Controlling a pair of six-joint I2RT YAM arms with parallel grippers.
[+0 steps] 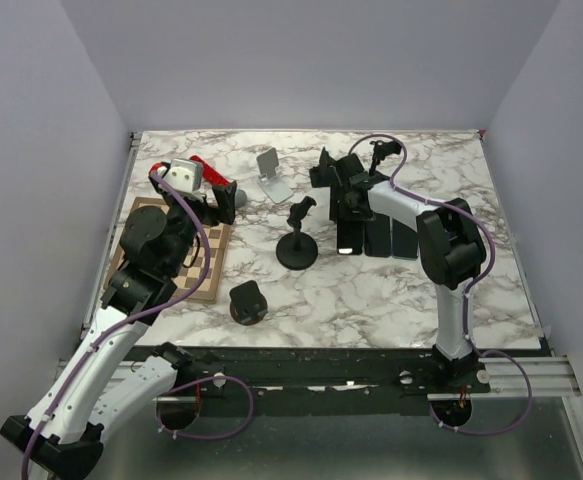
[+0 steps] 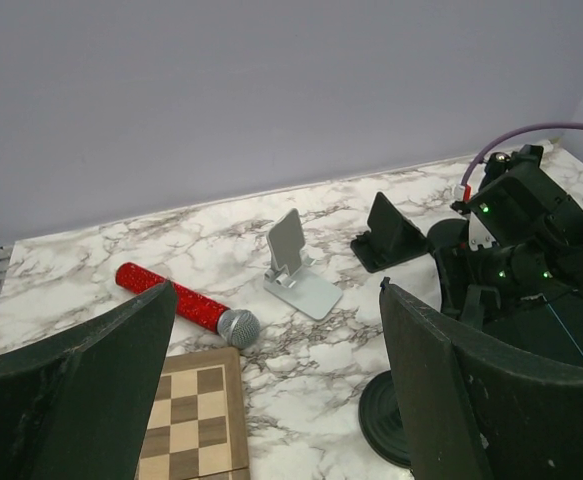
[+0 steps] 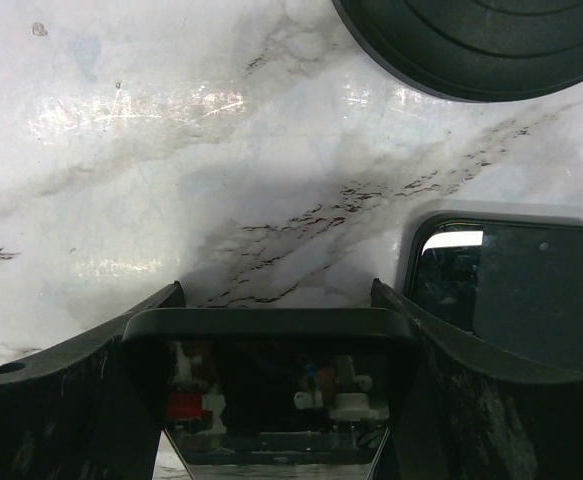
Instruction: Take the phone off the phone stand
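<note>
1. The right pincer [image 3: 276,292] is clamping a black phone [image 3: 271,400], one finger pressing on each side edge
2. The phone is sitting between those fingers, glossy screen facing the camera, over the marble table [image 3: 121,150]; I cannot tell whether it is touching
3. A second phone [image 3: 516,290] is lying just right of this pincer, and the round black stand base [image 3: 471,40] is sitting ahead of the fingertips, apart from the clamped phone
4. The left pincer [image 2: 278,290] is gaping wide, gripping nothing, with a white folding stand [image 2: 296,265] standing ahead of it and a red microphone [image 2: 186,305] lying ahead-left
</note>
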